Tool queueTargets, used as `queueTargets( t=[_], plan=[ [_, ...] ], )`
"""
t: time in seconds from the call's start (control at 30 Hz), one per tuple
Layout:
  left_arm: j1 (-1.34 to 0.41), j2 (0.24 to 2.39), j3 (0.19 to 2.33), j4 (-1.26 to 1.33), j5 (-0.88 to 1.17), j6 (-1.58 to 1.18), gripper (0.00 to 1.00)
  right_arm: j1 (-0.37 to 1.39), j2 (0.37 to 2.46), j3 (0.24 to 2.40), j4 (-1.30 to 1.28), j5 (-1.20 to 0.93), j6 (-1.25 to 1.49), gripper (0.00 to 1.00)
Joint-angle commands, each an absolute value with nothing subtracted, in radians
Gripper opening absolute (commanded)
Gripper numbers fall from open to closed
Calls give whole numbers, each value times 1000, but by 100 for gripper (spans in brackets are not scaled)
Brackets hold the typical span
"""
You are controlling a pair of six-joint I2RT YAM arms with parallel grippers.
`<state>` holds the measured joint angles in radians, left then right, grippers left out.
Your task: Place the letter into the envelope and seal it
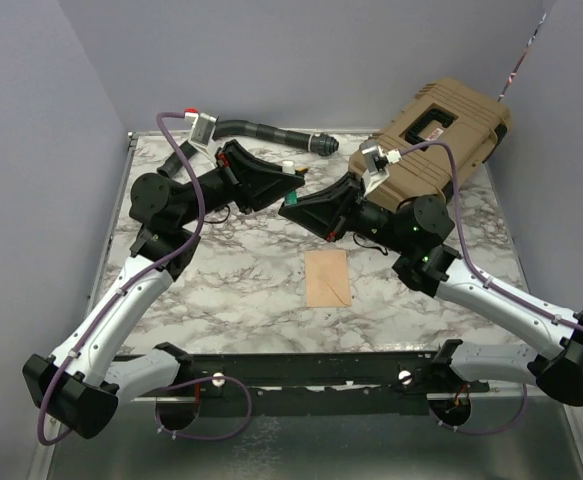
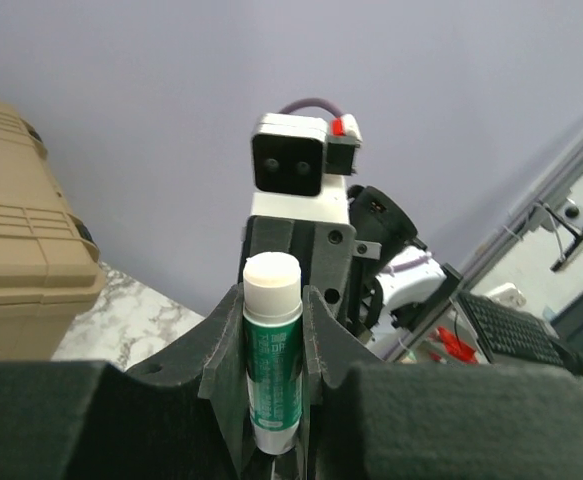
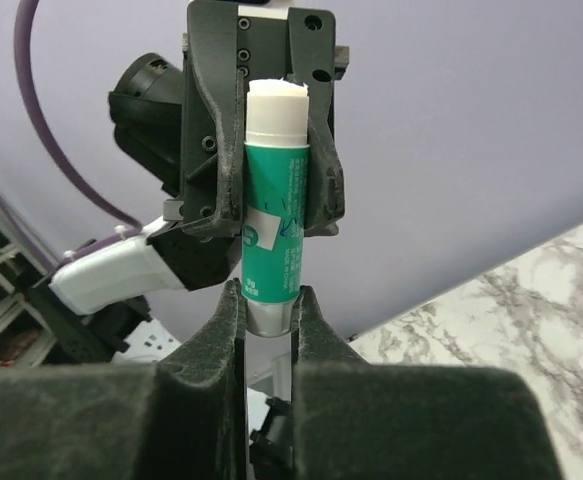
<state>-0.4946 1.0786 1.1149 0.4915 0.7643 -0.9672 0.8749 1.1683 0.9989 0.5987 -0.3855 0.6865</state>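
A: Item 1, right claw (image 3: 268,300): state?
B: Pressed together on the grey lower end of 1 green plastic glue stick with a white tip (image 3: 271,200). Item 2, left claw (image 2: 272,297): pinching the green barrel of the same stick. The 2 claws meet tip to tip, raised above the counter.
A: Step in hand?
B: By my reading, twisting the stick's base to bring up the glue, ready for sealing. The grey end is likely the twist base, though I cannot tell for certain.
A: Handling note?
B: The left claw should hold the barrel firm and motionless. The right claw should turn the base about the stick's axis with no sideways bend, or the barrel could slip in the grip. Bared glue should stay off both claws, and the base should be let go after the turn.
A: Outward from there?
B: 1 small peach-tan paper envelope (image 1: 328,278), flat on the grey-veined white marble counter (image 1: 241,270). It lies below the claws and well apart from them, towards the near edge. Flap position: too small to tell.
A: The letter?
B: 0 cream sheets seen loose. Whether it sits inside the envelope, I cannot tell.
A: Remainder?
B: 1 tan hard plastic case with a black handle (image 1: 441,140) at the far right corner, and 1 black ribbed hose (image 1: 266,130) along the far edge. Totals: 2 claws, 1 glue stick, 1 envelope, 1 case, 1 hose.
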Motion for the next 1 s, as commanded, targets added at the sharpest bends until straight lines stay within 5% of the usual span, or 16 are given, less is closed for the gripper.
queueTargets(
  t=[0.0, 0.17, 0.3, 0.67, 0.83, 0.97],
  plan=[
    [-506, 1071, 1059, 475, 665, -921, 0, 879, 1196, 1086, 420, -259, 460, 1],
    [-507, 1055, 1012, 437, 470, -805, 0, 879, 1250, 1148, 300, 6, 33, 1],
    [-506, 1081, 1019, 470, 412, -763, 0, 881, 1350, 1139, 485, 242, -289, 1],
    [-506, 1147, 1091, 366, 121, -853, 0, 913, 1689, 1334, 780, 662, -671, 1],
    [-505, 1181, 1139, 245, 73, -937, 0, 927, 1661, 1417, 405, 566, -416, 2],
    [-487, 1200, 1161, 235, 162, -900, 0, 921, 1562, 1435, 146, 332, -58, 33]
  ],
)
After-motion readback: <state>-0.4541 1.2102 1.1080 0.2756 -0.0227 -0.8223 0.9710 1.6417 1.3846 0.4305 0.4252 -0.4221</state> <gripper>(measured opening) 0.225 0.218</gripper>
